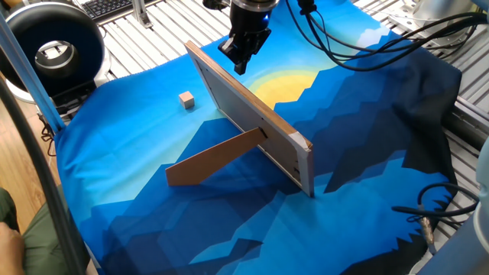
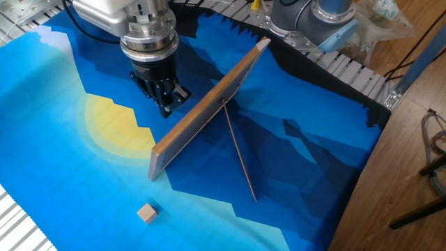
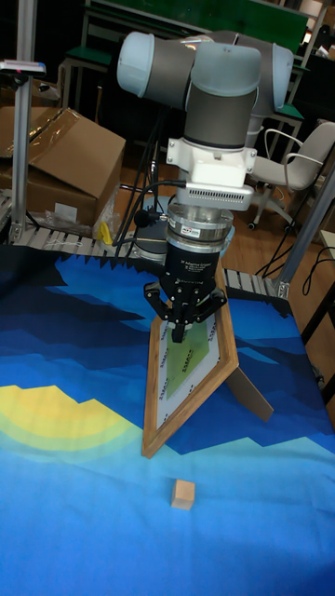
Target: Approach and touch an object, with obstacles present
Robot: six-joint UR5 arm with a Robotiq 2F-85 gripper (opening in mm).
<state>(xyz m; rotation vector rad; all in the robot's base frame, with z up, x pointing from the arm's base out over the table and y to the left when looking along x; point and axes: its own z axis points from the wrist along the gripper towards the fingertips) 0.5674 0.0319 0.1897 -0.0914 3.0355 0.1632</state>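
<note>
The object, a tiny tan cube, lies alone on the blue cloth. The obstacles stand between it and the arm. They are a long pale-faced board on edge, propped by a brown plank. My gripper points down, fingers together and holding nothing. It hangs close to the far side of the board, near that board's cube-ward half, well apart from the cube.
The blue and yellow cloth covers the table. A round black device sits off the cloth's left corner, and cables trail at the back right. A cardboard box and chairs stand behind the robot.
</note>
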